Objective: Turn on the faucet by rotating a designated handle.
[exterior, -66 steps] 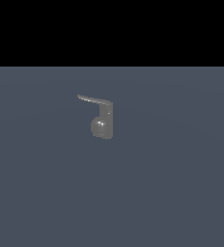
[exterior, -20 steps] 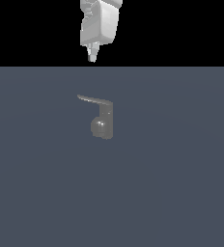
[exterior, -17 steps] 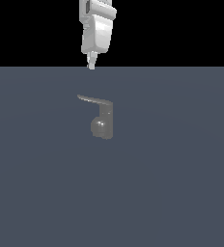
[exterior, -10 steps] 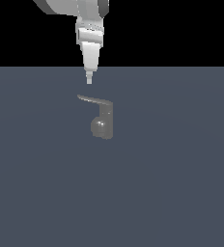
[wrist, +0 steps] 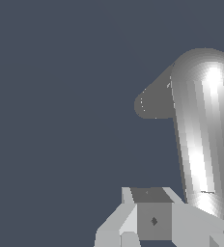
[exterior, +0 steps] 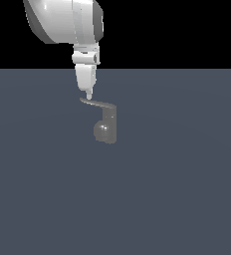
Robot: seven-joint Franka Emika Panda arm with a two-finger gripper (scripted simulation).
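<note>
Faucet [exterior: 106, 130] upright on the dark blue-grey tabletop [exterior: 177, 199], a little toward the exterior view's left of centre, ball-like bulge low on the post. Handle [exterior: 96, 104] jutting from the post's top toward the exterior view's left, long axis close to level, tapering to a thin tip.

Pincer [exterior: 88, 94] right beside the handle, near that tip — fingertips touching the blade or only just clear of it; contact cannot be settled from either view. Pointing straight down, fingers drawn to a narrow point in the exterior view, nothing held between them. In the wrist view, handle [wrist: 201, 130] filling the right part of the frame as a broad shiny bar right beside the pincer [wrist: 147, 219], with a darker tapered stub joined to its upper end.

Key relation for the coming move, as a judgement: pincer beside the far end of the lever, well out from the post, so a sideways push across the blade's long axis would get the most leverage. Too high a pass would likely slip over the thin tip.

Against 0.5 s ago: pincer lower and nearer the tip. At 3.3 s ago no arm in view at all. Handle and faucet unchanged in pose throughout — rotation not yet begun.
</note>
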